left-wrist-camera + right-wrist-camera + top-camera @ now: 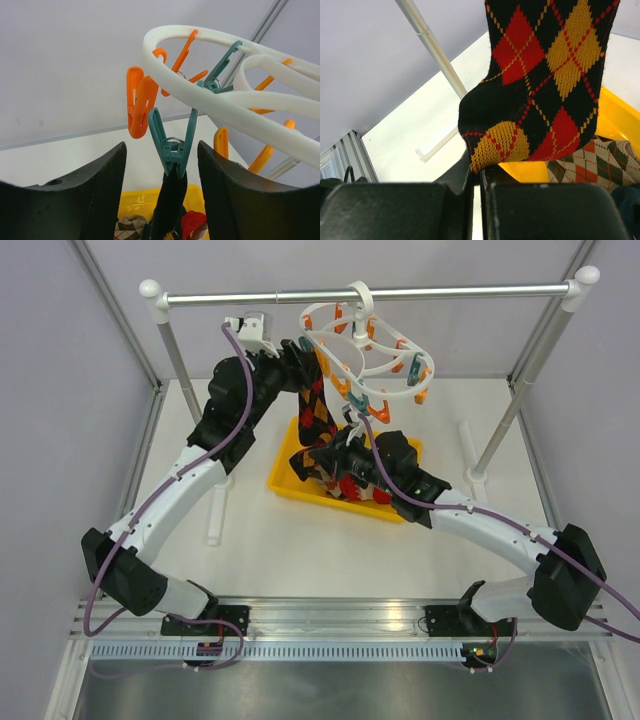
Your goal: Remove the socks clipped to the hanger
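Teal peg point(172, 145) pins a black argyle sock point(540, 85) between the part-open left jaws; right jaws closed at its tip.

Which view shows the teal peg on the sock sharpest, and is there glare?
Left wrist: teal peg crisp, white hanger bright but not blown out, dark jaws soft at the frame's bottom. Right wrist: sock knit sharp, peg out of frame. Top external: even light, no glare, peg small.

The sock point(540, 85) blocks upward passage above the right end effector point(480, 184).
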Motion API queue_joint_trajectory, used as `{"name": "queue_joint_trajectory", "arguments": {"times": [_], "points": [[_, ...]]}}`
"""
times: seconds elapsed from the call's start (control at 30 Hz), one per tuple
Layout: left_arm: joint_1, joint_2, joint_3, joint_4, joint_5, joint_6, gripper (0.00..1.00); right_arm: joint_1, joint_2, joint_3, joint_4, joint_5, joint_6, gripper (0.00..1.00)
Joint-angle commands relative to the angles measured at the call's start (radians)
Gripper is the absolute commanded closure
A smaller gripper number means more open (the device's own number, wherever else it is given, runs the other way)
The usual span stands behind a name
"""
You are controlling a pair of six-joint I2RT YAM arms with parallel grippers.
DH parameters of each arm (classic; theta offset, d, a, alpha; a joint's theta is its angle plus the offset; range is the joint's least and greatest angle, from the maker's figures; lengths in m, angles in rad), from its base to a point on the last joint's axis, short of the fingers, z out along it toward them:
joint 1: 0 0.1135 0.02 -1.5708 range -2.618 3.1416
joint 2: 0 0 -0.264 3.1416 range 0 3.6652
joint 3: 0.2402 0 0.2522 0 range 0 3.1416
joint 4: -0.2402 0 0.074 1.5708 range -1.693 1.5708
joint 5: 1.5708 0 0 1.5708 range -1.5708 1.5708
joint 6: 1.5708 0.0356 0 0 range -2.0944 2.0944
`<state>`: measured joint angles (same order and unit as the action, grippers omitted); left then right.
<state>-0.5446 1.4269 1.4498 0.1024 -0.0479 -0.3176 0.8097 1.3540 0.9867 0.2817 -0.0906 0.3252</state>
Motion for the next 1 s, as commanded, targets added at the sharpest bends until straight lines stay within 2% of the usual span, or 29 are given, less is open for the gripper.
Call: {"name": "queue_joint_trajectory", "arguments": {"times": [0.0,0.3,0.63,0.8,0.97], "points": [[0.006,0.017,0.055,0.075,-0.007,-0.011,0.38,0.005,-0.036,-0.011,0.014,-0.003,-0.006,0.95],[0.006,0.026,0.049,0.126,-0.017,-0.021,0.38,0.002,-0.039,-0.017,0.013,-0.003,-0.005,0.95],[0.006,0.017,0.015,0.189,-0.007,-0.054,0.44,0.005,-0.039,-0.019,0.011,0.005,-0.005,0.95],[0.006,0.018,0.014,0.189,-0.001,-0.061,0.53,0.003,-0.041,-0.016,0.010,0.011,-0.006,0.95],[0.006,0.020,0.015,0.191,0.002,-0.063,0.76,0.003,-0.041,-0.016,0.008,0.022,-0.006,0.94]]}}
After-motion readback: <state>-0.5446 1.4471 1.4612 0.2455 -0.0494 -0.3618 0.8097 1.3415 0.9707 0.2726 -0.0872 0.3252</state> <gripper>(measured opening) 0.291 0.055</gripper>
